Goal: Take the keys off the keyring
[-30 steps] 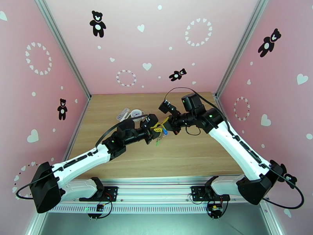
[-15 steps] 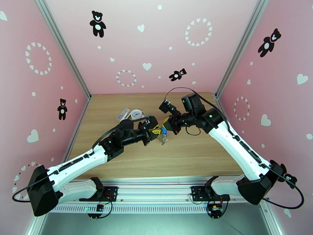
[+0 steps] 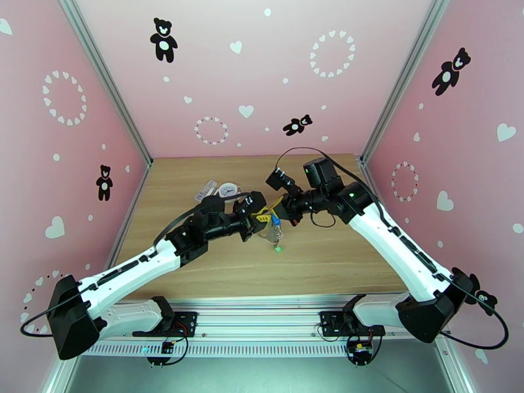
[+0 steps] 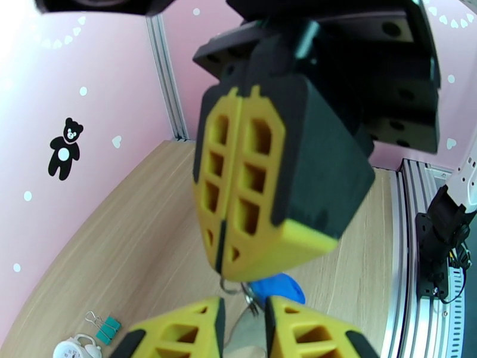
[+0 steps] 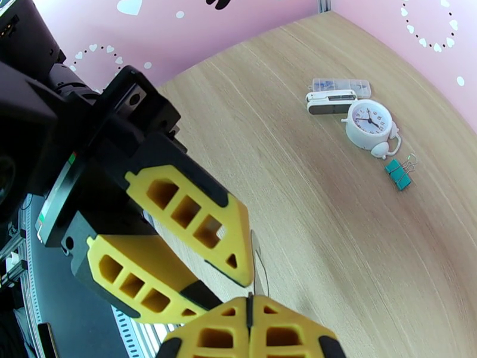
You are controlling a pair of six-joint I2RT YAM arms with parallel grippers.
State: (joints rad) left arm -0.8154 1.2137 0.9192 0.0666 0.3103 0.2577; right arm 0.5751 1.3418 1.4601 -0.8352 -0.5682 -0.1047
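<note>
In the top view my two grippers meet above the table's middle. The right gripper [image 3: 278, 209] is shut on the keyring, and a thin edge of the keyring [image 5: 255, 267] rises out of its closed yellow fingertips [image 5: 280, 329]. Below them hang a small metal ring [image 4: 234, 287] and the blue-headed key [image 4: 277, 289] [image 3: 275, 221]. The green-headed key [image 3: 278, 247] sits lowest; I cannot tell whether it touches the wood. My left gripper [image 4: 243, 308] [image 3: 262, 219] is right under the right one, its jaws a narrow gap apart around the hanging part.
At the back left of the table are a round white clock [image 3: 228, 189] [image 5: 368, 123], a teal binder clip [image 5: 396, 173] and a small clear box beside a white-and-black case [image 5: 331, 102]. A black cable loop [image 3: 322, 221] hangs by the right wrist. Pink walls enclose three sides.
The green key has swung lower and to the right under the grippers. My left gripper has edged closer to the right one and its jaws have narrowed. The right gripper stays shut.
</note>
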